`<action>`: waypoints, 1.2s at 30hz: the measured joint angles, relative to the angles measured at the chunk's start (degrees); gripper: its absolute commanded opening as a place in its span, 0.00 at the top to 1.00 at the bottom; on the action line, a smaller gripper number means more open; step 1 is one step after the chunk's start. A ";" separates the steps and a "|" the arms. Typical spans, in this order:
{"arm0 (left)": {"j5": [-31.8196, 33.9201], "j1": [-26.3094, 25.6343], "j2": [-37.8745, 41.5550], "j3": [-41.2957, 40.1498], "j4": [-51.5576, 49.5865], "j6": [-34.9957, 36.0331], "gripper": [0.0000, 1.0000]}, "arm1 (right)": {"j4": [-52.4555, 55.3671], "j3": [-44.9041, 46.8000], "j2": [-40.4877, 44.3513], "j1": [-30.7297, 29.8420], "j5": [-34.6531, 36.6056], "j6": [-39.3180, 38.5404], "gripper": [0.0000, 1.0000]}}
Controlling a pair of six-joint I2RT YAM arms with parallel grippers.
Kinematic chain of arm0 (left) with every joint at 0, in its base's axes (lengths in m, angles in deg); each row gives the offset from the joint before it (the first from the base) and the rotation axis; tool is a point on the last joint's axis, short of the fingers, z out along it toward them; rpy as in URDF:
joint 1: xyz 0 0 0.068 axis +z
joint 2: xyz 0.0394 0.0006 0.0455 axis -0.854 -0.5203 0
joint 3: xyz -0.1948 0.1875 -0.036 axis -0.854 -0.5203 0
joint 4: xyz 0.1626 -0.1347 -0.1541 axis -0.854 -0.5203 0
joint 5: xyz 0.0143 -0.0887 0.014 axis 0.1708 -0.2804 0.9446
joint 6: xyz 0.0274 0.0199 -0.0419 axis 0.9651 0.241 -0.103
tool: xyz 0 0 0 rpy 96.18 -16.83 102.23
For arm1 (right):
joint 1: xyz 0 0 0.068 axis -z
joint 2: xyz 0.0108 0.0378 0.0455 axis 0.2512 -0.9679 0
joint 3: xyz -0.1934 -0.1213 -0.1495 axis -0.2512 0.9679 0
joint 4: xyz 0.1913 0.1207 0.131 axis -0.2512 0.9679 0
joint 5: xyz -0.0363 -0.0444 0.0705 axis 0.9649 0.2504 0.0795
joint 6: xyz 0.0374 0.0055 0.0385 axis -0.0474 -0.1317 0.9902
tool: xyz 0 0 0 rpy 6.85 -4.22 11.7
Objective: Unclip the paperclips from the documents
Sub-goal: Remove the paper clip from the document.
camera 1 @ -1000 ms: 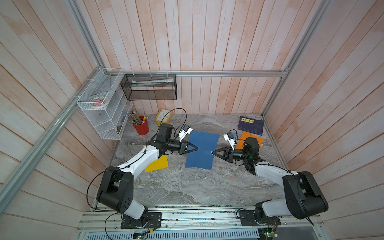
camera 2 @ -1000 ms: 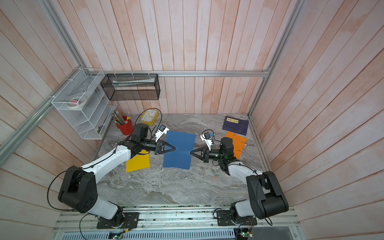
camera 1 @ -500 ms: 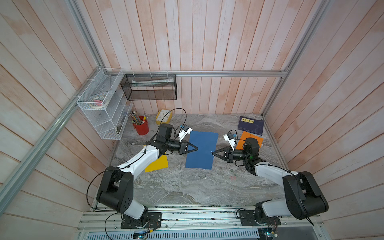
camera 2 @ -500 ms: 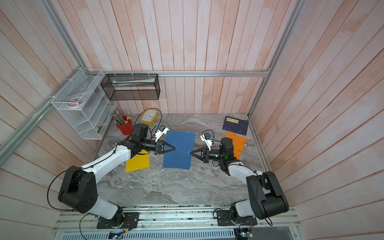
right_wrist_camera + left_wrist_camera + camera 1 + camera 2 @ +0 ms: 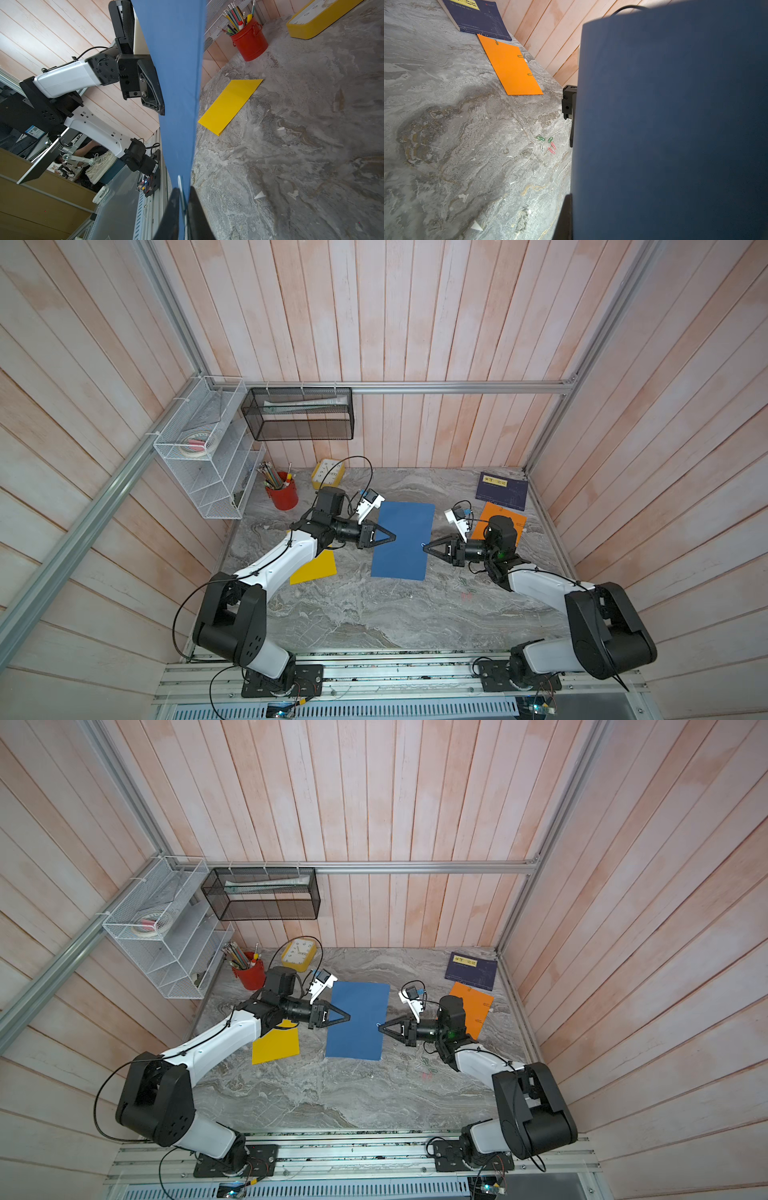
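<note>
Right gripper [image 5: 184, 188] pinches a silvery paperclip [image 5: 179, 181] on the edge of the blue document [image 5: 176, 83], which the left gripper [image 5: 392, 536] clamps, lifted off the table [image 5: 374, 614]. Unclipping seems in hand; next calls for a straight outward pull, sheet held firm.

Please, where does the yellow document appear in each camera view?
Both top views: the yellow document lies flat, left of the blue document.
Left wrist: not in it; the blue document fills much of the picture.
Right wrist: the yellow document lies beside the blue document, nearer than the red cup.
Shared landmark: the blue document.
</note>
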 measured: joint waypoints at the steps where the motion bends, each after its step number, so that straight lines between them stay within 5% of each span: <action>1: 0.00 0.00 0.09 0.00 -0.02 0.00 1.00 | -0.15 0.02 0.00 0.02 0.00 0.04 0.88; 36: 0.02 0.04 0.85 0.00 -1.57 1.73 1.00 | -1.84 0.90 0.02 1.42 -1.20 1.66 0.91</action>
